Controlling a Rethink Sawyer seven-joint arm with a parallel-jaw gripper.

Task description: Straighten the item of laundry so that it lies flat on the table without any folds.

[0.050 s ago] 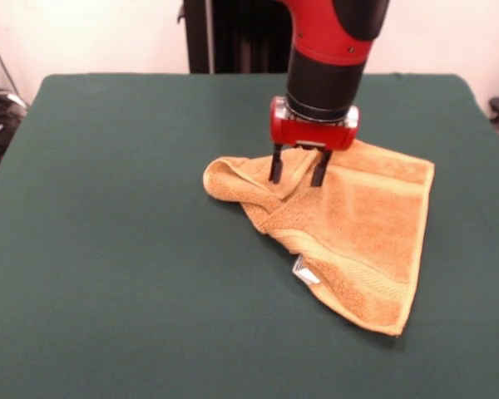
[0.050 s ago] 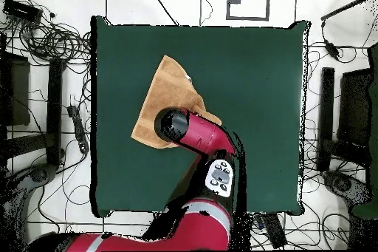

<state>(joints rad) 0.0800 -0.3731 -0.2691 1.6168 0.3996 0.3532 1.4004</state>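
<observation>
red arm point(image 1: 333, 33) with black cylindrical wrist, red tool point(image 1: 298, 178) block, two thin black fingers point(image 1: 275, 164)

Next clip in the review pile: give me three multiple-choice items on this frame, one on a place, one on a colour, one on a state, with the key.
1. In the front view, the white tag sits on the towel's:
A. lower-left edge
B. far right corner
C. top edge under the arm

2. The table cover is:
A. grey
B. dark green
C. blue

3. The claw is:
A. shut, clear of the towel
B. open, fingers above the towel
C. lifting the towel off the table

Key: 1 A, the tag pokes out at that edge. 2 B, green throughout. 3 B, two spread fingers hover over the bunched cloth.
</observation>
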